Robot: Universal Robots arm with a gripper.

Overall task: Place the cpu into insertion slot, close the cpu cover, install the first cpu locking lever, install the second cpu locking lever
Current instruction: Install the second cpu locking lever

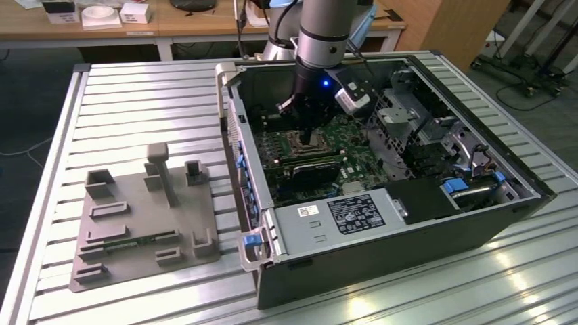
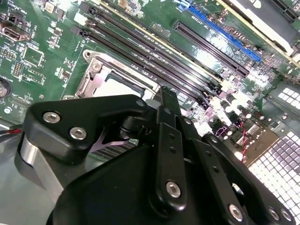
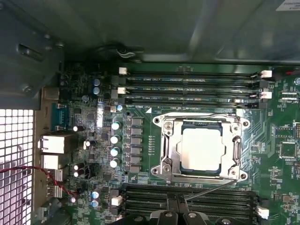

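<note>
The cpu (image 3: 201,149) lies flat in the insertion slot (image 3: 201,126), its silver top showing through the window of the cpu cover (image 3: 171,146), which is folded down over it. A thin wire locking lever (image 3: 211,188) slants along one edge of the socket, and its end reaches my fingertips (image 3: 167,216). My gripper (image 3: 178,214) looks shut, with nothing gripped that I can see. In the second wrist view my gripper (image 2: 166,96) sits right beside the cpu cover (image 2: 93,77) and the cpu (image 2: 119,87). In the exterior view my gripper (image 1: 310,139) is low inside the computer case (image 1: 380,257), over the motherboard.
Long black memory slots (image 3: 187,86) flank the socket on two sides. A blue expansion slot (image 2: 225,33) lies further along the board. The drive cage (image 1: 407,115) and the case walls hem in the arm. A grey fixture block (image 1: 145,217) stands on the slatted table at the exterior view's left.
</note>
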